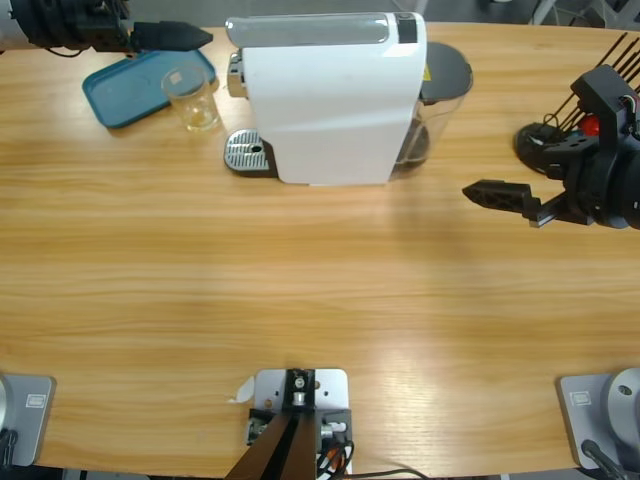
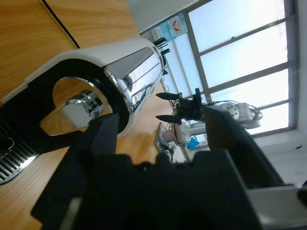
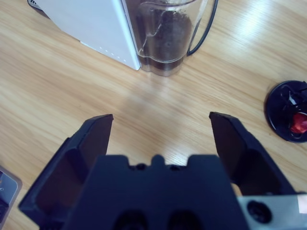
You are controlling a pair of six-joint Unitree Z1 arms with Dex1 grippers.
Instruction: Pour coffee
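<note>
No coffee shows in any view. A white coffee machine (image 1: 330, 100) stands at the table's far middle, its metal drip tray (image 1: 247, 152) on its left end. A clear glass (image 1: 192, 100) stands left of the machine, beside a blue tray (image 1: 130, 85), and looks empty. My left gripper (image 1: 175, 37) hovers at the far left, above the blue tray. Its wrist view shows my left gripper (image 2: 159, 116) open, facing the machine's chrome spout (image 2: 79, 108). My right gripper (image 1: 492, 194) is open and empty, right of the machine. In its wrist view my right gripper (image 3: 160, 119) points at the water tank (image 3: 165, 36).
A black capsule holder (image 1: 545, 142) with a red capsule (image 3: 298, 123) stands near the right edge, behind the right arm. The machine's tank (image 1: 440, 95) has a dark lid. Bare wooden tabletop (image 1: 300, 280) stretches in front of the machine.
</note>
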